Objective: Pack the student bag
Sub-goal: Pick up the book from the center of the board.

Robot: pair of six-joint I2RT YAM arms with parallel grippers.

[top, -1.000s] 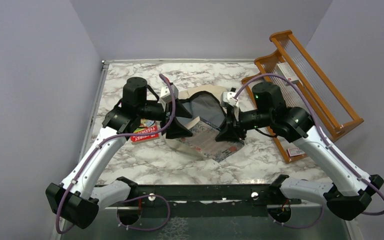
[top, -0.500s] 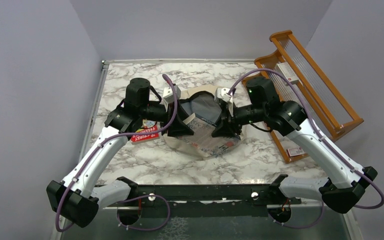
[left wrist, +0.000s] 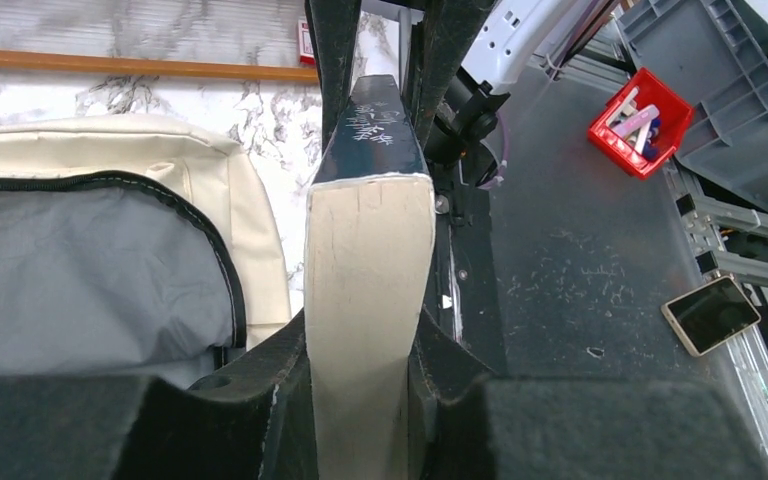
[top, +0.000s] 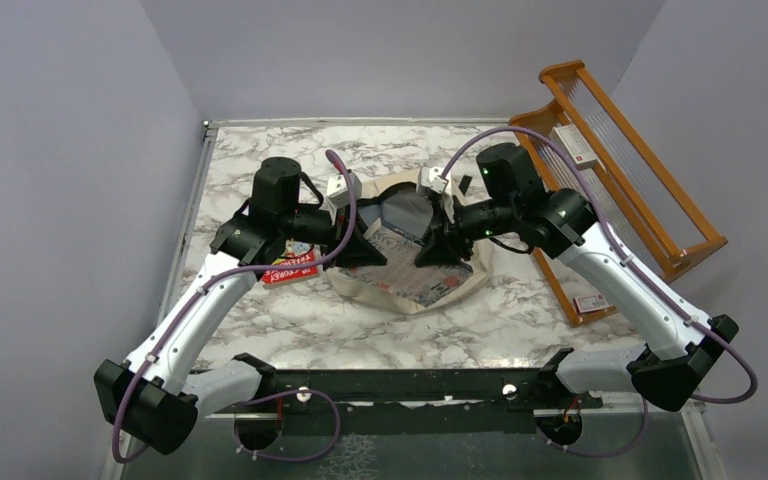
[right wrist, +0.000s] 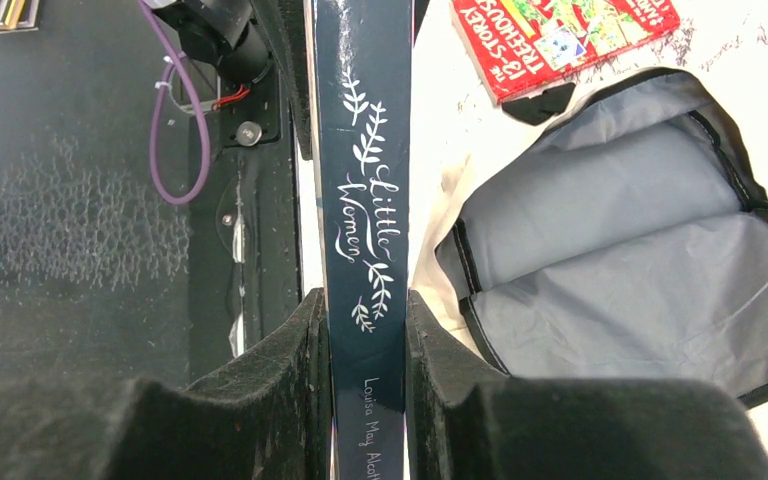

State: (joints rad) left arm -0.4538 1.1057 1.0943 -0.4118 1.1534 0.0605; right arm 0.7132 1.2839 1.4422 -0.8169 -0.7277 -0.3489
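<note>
Both arms carry one dark navy book titled "Little Women" [right wrist: 365, 200], the right gripper [right wrist: 365, 400] pinching its spine and the left gripper [left wrist: 365, 400] pinching its cream page edge. The cream fabric student bag [right wrist: 610, 260] lies unzipped just beneath and beside them. The book is best lowered into the grey-lined mouth by the left gripper once the right grip loosens.

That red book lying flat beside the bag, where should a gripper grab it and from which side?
Probably take the red book by its free edge facing away from the student bag, coming in low from the left. It lies flat on the table, so only its thin edges offer a pinch, and the bag-side edge looks crowded by fabric and a black strap.
</note>
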